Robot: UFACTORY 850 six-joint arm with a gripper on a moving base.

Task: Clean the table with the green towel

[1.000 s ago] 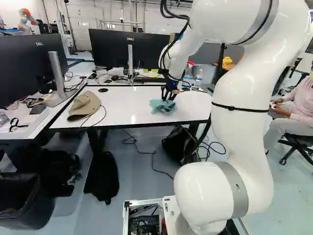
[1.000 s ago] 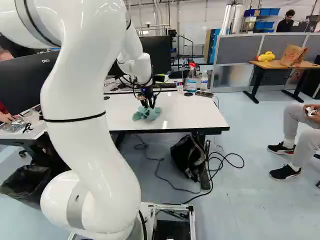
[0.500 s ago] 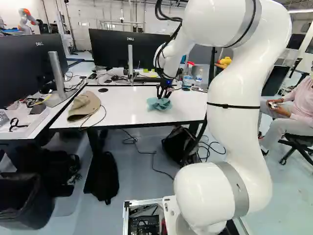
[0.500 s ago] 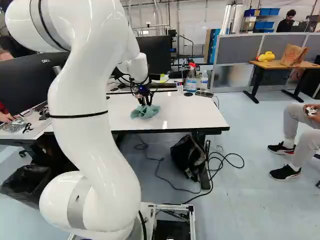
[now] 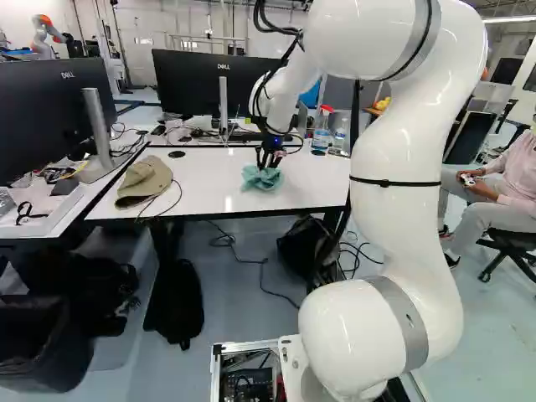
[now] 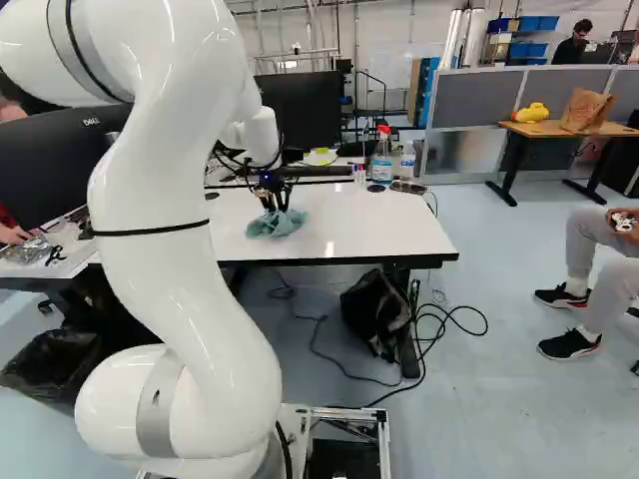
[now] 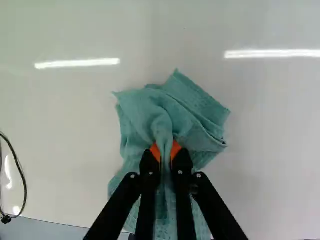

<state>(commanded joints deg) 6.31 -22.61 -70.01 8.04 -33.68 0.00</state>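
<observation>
Green towel (image 7: pixel 187 112) — bunched on white table (image 5: pixel 209 180) (monitor (image 5: pixel 188 84) beyond).

A smooth, glossy white finish is shown by the table (image 5: pixel 209 193) and the near arm (image 5: pixel 406 243). The towel (image 7: pixel 142 107) is seen as matt, textured cloth, and matt cloth is also shown by the cap (image 5: pixel 144 178) at left; crinkled paper is seen in the far-right bag (image 6: pixel 586 112).

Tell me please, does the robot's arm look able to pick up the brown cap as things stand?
Probably not: the gripper is shut on the green towel. With the towel released, the way across the table to the cap looks free, apart from a black cable beside it.
</observation>
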